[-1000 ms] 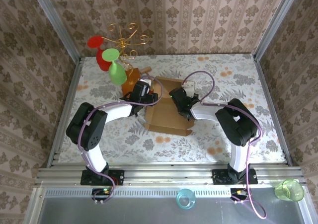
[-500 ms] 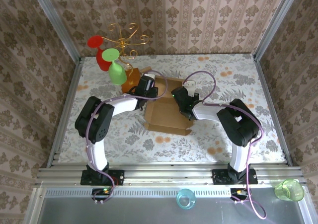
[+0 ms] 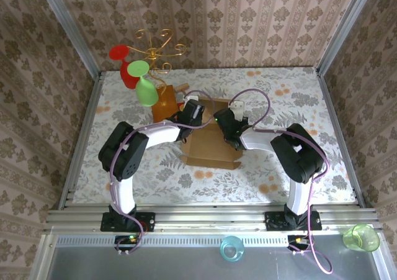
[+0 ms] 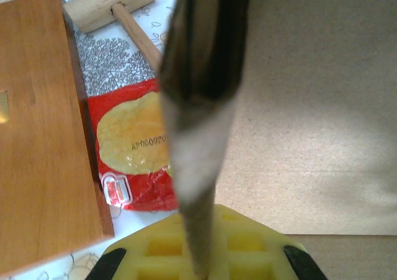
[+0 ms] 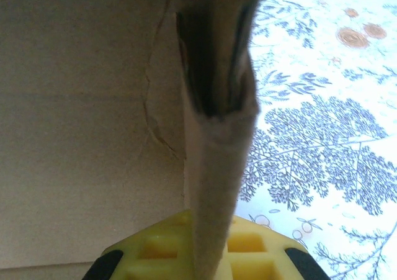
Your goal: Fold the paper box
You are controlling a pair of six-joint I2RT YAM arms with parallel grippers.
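Observation:
The paper box [image 3: 209, 144] lies in the middle of the table as a brown cardboard sheet with its side walls raised. My left gripper [image 3: 193, 114] is shut on the box's left wall, whose edge [image 4: 200, 106] rises straight up out of the jaws in the left wrist view, with the box floor [image 4: 310, 106] to its right. On the opposite side, my right gripper [image 3: 227, 123] is shut on the right wall. That wall's edge [image 5: 218, 137] stands between the yellow pads, with the box floor [image 5: 80, 106] on its left.
An orange-brown wooden block [image 3: 164, 103] with a gold wire stand [image 3: 154, 47] holding red and green glasses stands just left of the box. A red packet [image 4: 133, 143] and a wooden mallet [image 4: 111, 0] lie between block and box. Two cups [image 3: 361, 238] sit on the front rail.
My left gripper moved right to the box's left wall and closed on it. The right gripper kept its hold and barely moved.

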